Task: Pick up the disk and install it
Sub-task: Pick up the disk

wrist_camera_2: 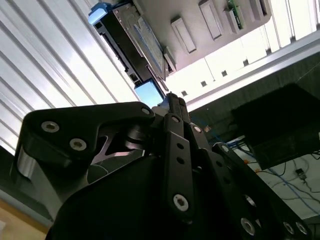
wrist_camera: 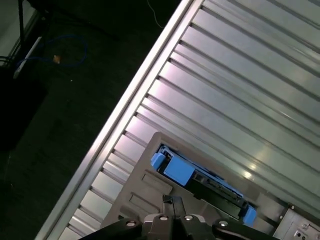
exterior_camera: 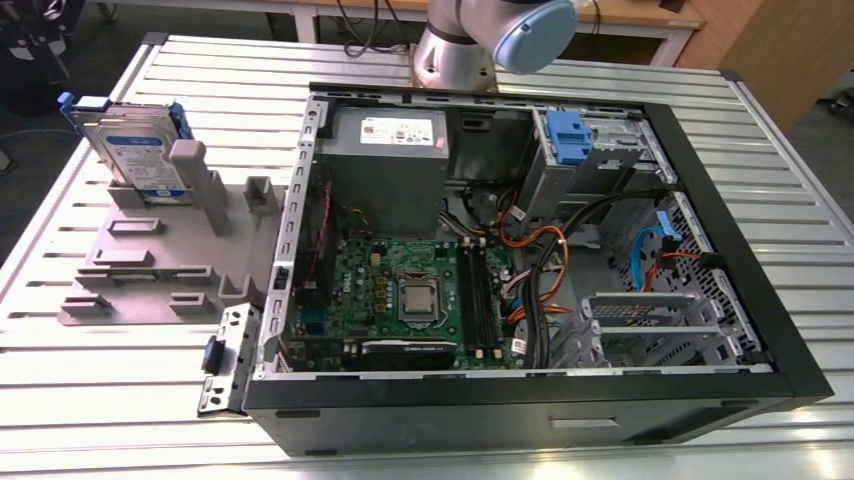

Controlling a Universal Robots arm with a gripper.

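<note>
The disk (exterior_camera: 134,150) stands on edge in a grey holder (exterior_camera: 147,265) on the slatted metal table, at the exterior view's left of the open computer case (exterior_camera: 754,300). Its blue-and-white label faces the exterior camera, and a blue carrier frames it. In both wrist views the disk (wrist_camera_2: 135,42) (wrist_camera: 200,177) lies ahead of my gripper (wrist_camera_2: 171,100) (wrist_camera: 170,202), with a gap between them. The gripper's fingers are pressed together with nothing between them.
Inside the case are a motherboard (exterior_camera: 400,290), a grey power supply box (exterior_camera: 387,135), cable bundles and a drive bay with a small blue bracket (exterior_camera: 570,135). The arm's base (exterior_camera: 461,50) stands behind the case. The table edge (wrist_camera: 125,105) runs close to the holder.
</note>
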